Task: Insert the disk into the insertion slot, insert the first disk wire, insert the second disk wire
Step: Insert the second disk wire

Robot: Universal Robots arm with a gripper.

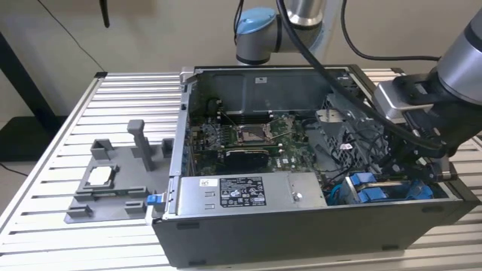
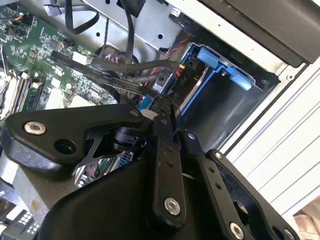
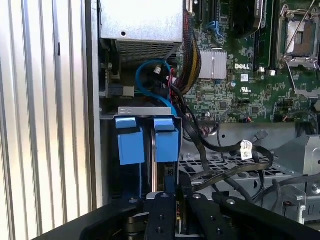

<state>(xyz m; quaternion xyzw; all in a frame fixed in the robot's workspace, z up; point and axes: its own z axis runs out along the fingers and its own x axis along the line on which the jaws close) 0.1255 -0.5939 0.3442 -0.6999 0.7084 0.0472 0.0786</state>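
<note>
Ribbed aluminium slats make up the table (image 1: 53, 169), which fills the lower half of the exterior view beneath a plain beige wall. Nearest the camera, at lower centre, the open computer case (image 1: 301, 237) lies on its side, with a grey power-supply box (image 1: 241, 192) along its front edge. At lower left, a grey fixture plate (image 1: 105, 192) with upright posts rests on the slats.

In the case's lower right corner, the disk (image 1: 373, 195) sits edge-up inside the insertion slot (image 3: 150, 111), its bright blue carrier tabs standing above the grey sheet-metal cage; in the first wrist view, two blue tabs show side by side at centre. The gripper (image 3: 167, 187) hangs just over that cage, its black fingers (image 2: 165, 120) drawn close together around a dark cable connector (image 2: 183, 75) area, though whether they actually pinch anything cannot be told. Black wires (image 3: 225, 170) loop across the perforated bracket beside it.

Farther back, the green motherboard (image 1: 256, 135) covers the case's middle, and the arm's base (image 1: 260, 34) rises at upper centre.
</note>
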